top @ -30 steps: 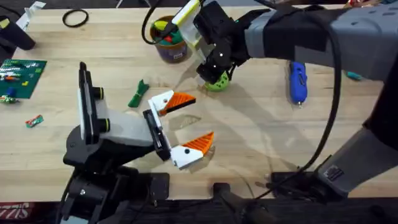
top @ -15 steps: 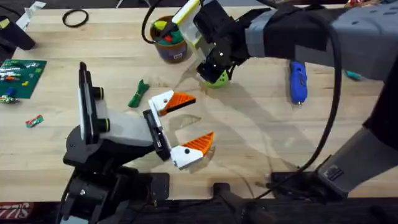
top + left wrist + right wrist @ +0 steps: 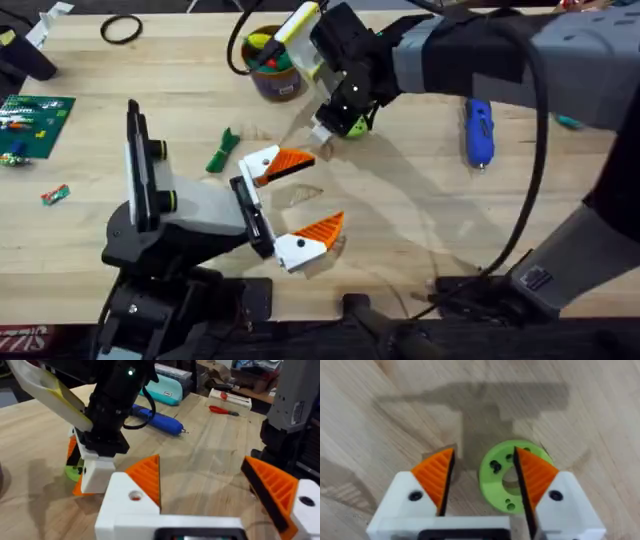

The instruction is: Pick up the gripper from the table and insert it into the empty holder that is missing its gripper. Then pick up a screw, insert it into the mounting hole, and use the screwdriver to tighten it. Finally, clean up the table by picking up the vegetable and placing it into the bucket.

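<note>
The right gripper (image 3: 482,477) hung over the table (image 3: 400,220) with its 2 orange-padded fingers parted and gripping nothing, 1 pad above the lime-green ring (image 3: 501,482). The left gripper (image 3: 300,200) sat near the table's middle, fingers spread wide and empty. The dark-green vegetable (image 3: 222,150) lay just beside it, the bucket (image 3: 272,60) stood farther back, and the blue screwdriver (image 3: 479,132) lay to the right.
</note>
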